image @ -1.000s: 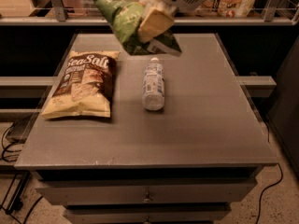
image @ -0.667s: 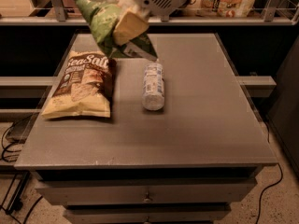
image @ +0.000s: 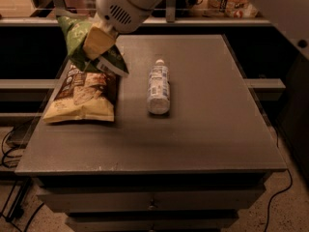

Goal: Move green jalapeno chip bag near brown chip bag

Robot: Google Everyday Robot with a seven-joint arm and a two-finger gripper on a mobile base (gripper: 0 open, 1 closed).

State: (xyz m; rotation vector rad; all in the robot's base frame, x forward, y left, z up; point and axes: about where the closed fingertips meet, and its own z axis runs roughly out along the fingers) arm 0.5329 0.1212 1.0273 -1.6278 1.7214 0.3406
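Note:
The green jalapeno chip bag (image: 76, 38) hangs in my gripper (image: 96, 43), whose yellowish fingers (image: 100, 40) are opening to release it. The bag is in the air over the far left of the table, above the top end of the brown chip bag (image: 83, 94). The brown chip bag lies flat on the table's left side; its upper part is hidden behind the green bag. The white arm (image: 120, 8) reaches in from the top of the view.
A clear plastic water bottle (image: 158, 86) lies on its side mid-table, right of the brown bag. The grey table (image: 203, 124) has drawers below its front edge. Shelves with packages (image: 227, 1) stand behind. Cables lie on the floor.
My gripper has carried the green bag leftward, from above the bottle area to over the top of the brown bag. The bottle and brown bag have not moved.

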